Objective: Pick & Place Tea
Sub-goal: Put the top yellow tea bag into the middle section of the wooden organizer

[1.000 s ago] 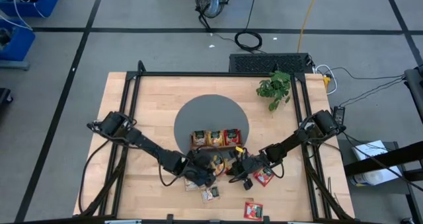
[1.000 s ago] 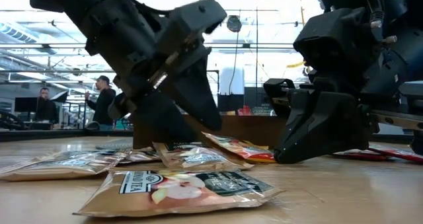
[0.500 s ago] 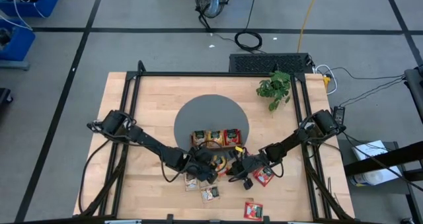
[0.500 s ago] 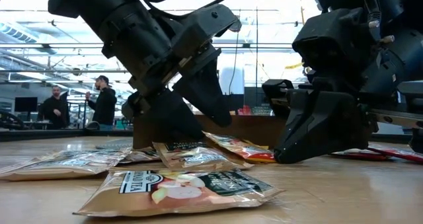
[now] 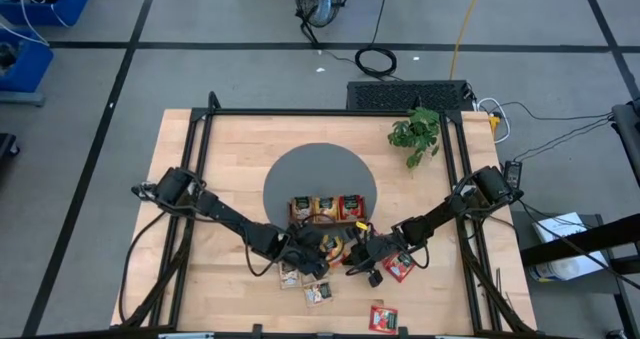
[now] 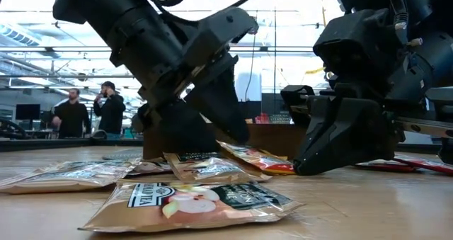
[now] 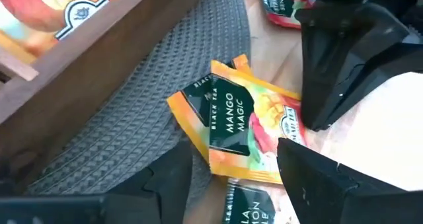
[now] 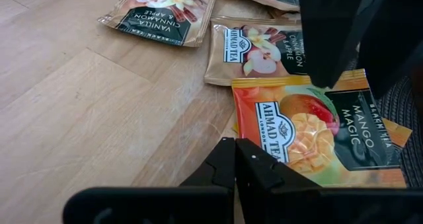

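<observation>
Two orange Mango Magic tea packets (image 7: 246,121) lie overlapping, partly on the grey round mat (image 7: 125,125) and partly on the wood. My left gripper (image 7: 234,154) is open, one finger on either side of them and just above. My right gripper (image 8: 235,145) is shut, its tips down at the table beside the top orange packet (image 8: 310,128). In the high view the two grippers (image 5: 313,256) (image 5: 352,260) meet near the table's near edge. Beige packets (image 8: 261,52) (image 6: 198,201) and red ones (image 5: 400,267) (image 5: 383,319) lie flat nearby. My right gripper stands with its shut fingertips at the near corner of the orange packet (image 8: 239,128), coming down at a slant from the table's right side. Whether they touch the packet or only the wood beside it, I cannot tell.
The brown wooden three-compartment tray (image 5: 325,221) sits on the grey mat (image 5: 310,174) just beyond the grippers, with packets in its compartments. A small green plant (image 5: 415,134) stands at the far right. Bare wood lies to the left. People stand in the room behind (image 6: 71,112).
My left gripper has edged toward the table's right, closer to my right gripper, staying open over the orange packets. My right gripper and the packets have kept still. The people in the background have walked a little.
</observation>
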